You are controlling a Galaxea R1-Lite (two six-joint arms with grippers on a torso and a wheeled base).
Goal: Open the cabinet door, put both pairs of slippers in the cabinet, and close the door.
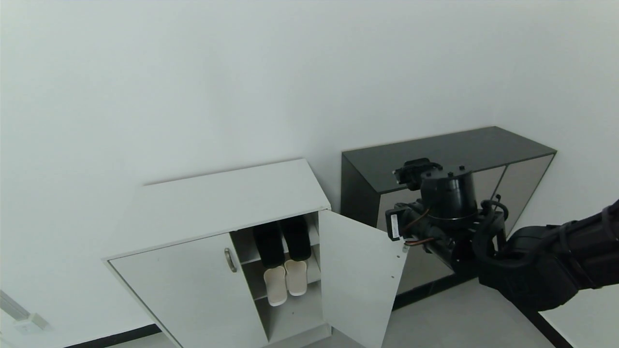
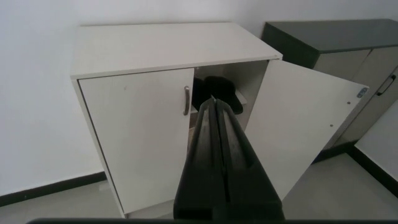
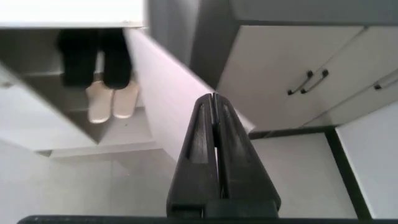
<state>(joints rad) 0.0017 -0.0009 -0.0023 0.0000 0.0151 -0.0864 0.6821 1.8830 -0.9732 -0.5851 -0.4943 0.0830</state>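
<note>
Right wrist view: my right gripper (image 3: pixel 214 99), pinched together empty, could skid off the open cabinet door (image 3: pixel 163 87) if pushing obliquely.

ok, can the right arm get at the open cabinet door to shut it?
Probably yes. The right tool, shut, is close to the door's free edge, and nothing shows between them. Whether they already touch, I can't tell.

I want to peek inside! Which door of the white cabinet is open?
The right door stands swung out, showing the slippers inside; the left door, with the metal handle, is shut flat.
</note>
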